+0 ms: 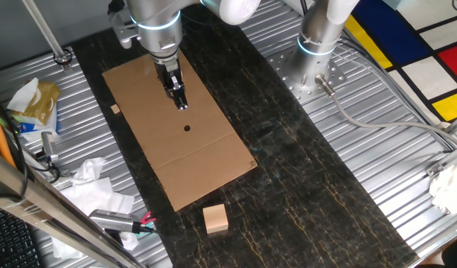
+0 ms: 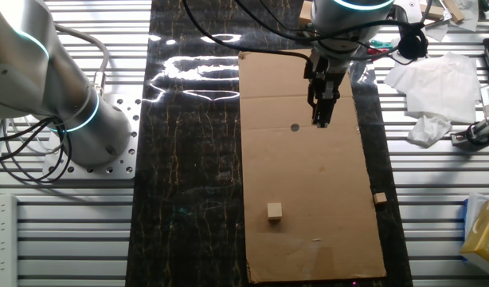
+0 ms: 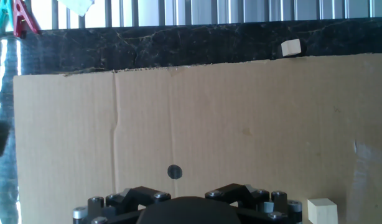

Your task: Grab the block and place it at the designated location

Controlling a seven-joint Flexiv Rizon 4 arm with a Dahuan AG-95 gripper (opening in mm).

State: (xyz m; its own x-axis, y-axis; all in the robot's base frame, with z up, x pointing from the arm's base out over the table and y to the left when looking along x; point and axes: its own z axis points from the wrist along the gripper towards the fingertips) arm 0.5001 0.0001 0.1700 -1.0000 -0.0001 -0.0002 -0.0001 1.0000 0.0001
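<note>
Block (image 1: pixel 215 219) rests on the dark table (image 1: pixel 303 186), just off the short end of the cardboard sheet (image 1: pixel 139 82) and clear of its edge. In the other fixed view I see only part of the block (image 2: pixel 307 9), at the top border of the frame. It is not in the hand view.

Designated location, the black dot (image 1: pixel 187 128), lies on the sheet between the gripper and the block. The gripper (image 1: pixel 181 104) points down over the sheet, near the dot and well apart from the block. It holds nothing. The fingers are apart, though both fixed views show them as one dark, narrow tip (image 2: pixel 320 119).

A smaller cube (image 2: pixel 274 210) sits on the sheet. A tiny chip (image 2: pixel 379 198) lies on the table just beside the sheet's long edge.
</note>
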